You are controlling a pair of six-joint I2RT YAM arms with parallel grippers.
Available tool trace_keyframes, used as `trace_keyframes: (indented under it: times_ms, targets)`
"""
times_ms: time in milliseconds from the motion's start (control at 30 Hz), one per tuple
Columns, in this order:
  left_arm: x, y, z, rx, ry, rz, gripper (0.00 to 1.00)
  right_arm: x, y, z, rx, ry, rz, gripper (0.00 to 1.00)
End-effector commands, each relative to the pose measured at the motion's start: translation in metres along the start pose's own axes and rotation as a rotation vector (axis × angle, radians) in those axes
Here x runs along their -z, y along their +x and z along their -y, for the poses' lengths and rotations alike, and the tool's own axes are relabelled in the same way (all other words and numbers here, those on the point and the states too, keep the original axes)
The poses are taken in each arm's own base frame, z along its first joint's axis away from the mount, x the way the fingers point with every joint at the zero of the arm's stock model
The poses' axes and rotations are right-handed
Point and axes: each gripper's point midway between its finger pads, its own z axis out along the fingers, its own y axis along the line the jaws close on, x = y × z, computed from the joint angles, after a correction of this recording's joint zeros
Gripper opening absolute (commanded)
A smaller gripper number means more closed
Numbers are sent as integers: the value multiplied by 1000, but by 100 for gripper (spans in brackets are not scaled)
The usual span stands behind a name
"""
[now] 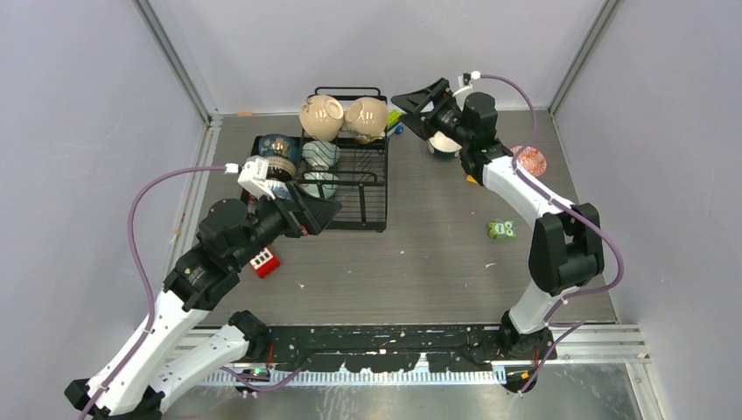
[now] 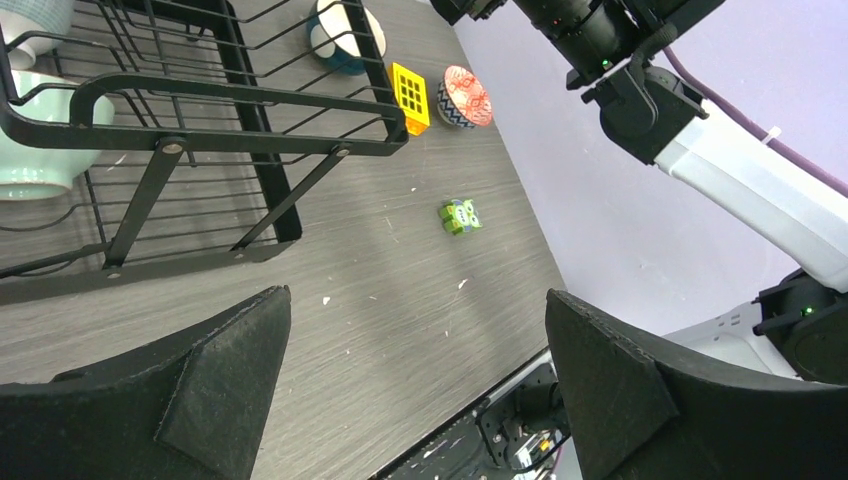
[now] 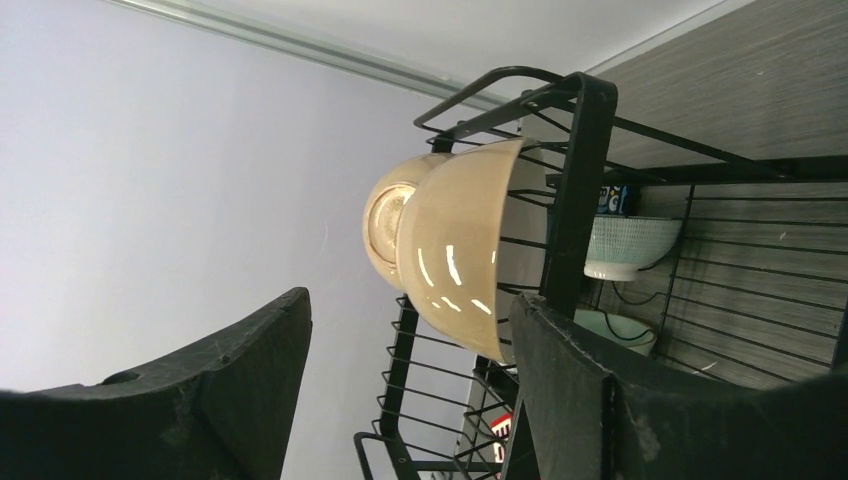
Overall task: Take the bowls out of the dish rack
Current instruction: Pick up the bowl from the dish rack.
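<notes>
Your right gripper was apart, clamping nothing, with a cream bowl just ahead of its tips on the rack. Left gripper was apart and empty, beside three racked bowls. Red bowl behind the right gripper was already out. Mostly undone, I'd judge.

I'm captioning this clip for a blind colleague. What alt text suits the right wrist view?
Two glossy cream bowls stand on edge in the raised back of a black wire dish rack, framed by the right gripper's open black fingers. Two paler bowls sit lower in the rack.
</notes>
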Motion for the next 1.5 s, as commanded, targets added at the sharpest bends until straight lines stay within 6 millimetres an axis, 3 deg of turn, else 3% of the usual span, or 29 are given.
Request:
trace_keyframes:
  times_ms: [0,600,1467]
  targets:
    - [1,-1,0,-10,2,0,100,-8,-5,-28,17,-89,-17,76]
    - [2,4,-5,-24,-9,-12,100,-25,16,-19,2,-87,-99,69]
    - [-1,7,-7,-16,-16,-21,100,-31,34,-29,-41,-209,-187,58]
